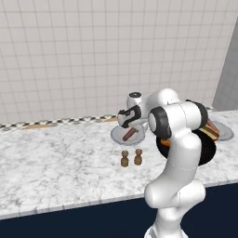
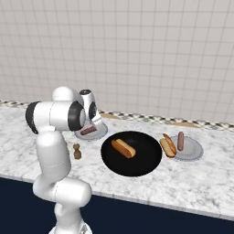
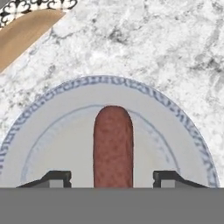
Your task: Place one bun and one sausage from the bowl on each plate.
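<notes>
Gripper open above left plate, fingertips either side of sausage lying on it; one bun in black bowl.

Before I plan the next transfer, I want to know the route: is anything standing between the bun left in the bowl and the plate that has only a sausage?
Nothing visible blocks it. The bun lies in the black bowl, right beside the left plate, which holds one sausage. The claw hangs open over that sausage. The two shakers stand in front of that plate, off the path.
</notes>
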Robot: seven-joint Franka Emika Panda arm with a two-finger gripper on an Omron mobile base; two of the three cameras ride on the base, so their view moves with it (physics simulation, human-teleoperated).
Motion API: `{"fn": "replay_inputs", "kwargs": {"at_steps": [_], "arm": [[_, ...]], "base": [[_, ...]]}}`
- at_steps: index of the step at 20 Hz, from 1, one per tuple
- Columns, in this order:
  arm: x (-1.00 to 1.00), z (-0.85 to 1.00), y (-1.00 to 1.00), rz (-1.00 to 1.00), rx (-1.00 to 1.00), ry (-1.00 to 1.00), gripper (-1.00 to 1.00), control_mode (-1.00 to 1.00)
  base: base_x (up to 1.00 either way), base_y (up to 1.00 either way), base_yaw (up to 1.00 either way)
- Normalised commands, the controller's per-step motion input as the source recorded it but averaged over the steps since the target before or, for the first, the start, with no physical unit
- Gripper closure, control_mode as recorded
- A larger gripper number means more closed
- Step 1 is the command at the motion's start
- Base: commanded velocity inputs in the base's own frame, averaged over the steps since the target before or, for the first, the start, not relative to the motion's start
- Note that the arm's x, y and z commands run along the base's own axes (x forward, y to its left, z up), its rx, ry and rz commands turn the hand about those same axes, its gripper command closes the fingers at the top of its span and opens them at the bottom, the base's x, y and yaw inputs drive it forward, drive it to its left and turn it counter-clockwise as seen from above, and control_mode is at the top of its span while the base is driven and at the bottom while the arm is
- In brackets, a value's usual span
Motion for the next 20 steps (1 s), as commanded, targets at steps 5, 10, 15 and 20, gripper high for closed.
{"fn": "replay_inputs", "kwargs": {"at_steps": [5, 10, 15, 20], "arm": [[-0.1, 0.52, -0.18, 0.0, 0.01, -0.09, -1.0, -1.0], [-0.73, 0.81, -0.31, 0.12, 0.0, -0.07, -1.0, -1.0], [-0.92, 0.82, -0.34, 0.2, -0.02, -0.01, -1.0, -1.0], [-0.15, 0.07, -0.04, 0.09, -0.03, 0.04, -1.0, -1.0]], "base": [[0.0, 0.0, 0.0], [0.0, 0.0, 0.0], [0.0, 0.0, 0.0], [0.0, 0.0, 0.0]]}}
